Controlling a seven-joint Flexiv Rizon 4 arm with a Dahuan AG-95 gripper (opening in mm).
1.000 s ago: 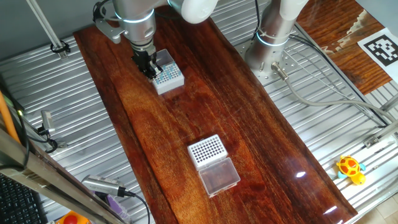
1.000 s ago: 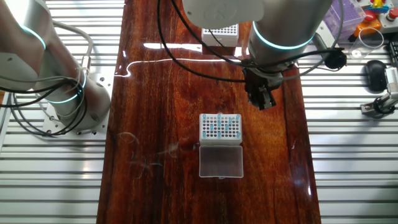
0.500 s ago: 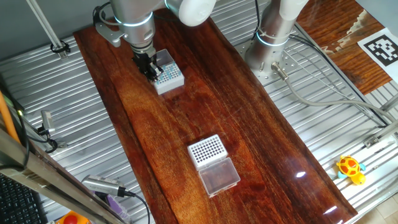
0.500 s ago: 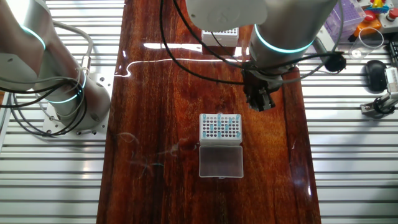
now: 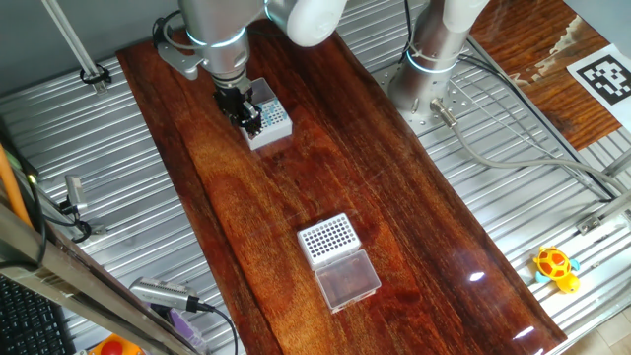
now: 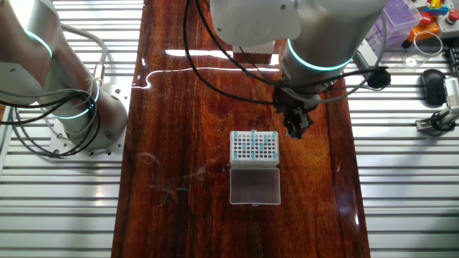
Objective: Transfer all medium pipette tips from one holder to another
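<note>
A small white holder (image 6: 253, 162) near the table's middle carries teal-blue medium pipette tips (image 6: 252, 146) in many of its holes, with its clear lid (image 6: 254, 186) lying open beside it. My gripper (image 6: 295, 130) hangs just to the right of this holder, fingers pointing down. From the other side the gripper (image 5: 247, 115) overlaps the left edge of the same holder (image 5: 264, 138). Its dark fingers read as one mass, so their gap is not visible. A second white holder (image 5: 328, 237) shows only bare dark holes, its lid (image 5: 347, 279) open in front of it.
A second arm's silver base (image 5: 429, 59) stands on the ribbed metal bench beside the wooden board. A yellow toy (image 5: 555, 266) and a marker tag (image 5: 603, 77) lie off to one side; a black mouse (image 6: 432, 84) and a purple box (image 6: 401, 14) lie beyond the board.
My gripper has come slightly lower. Both holders and their lids stayed put.
</note>
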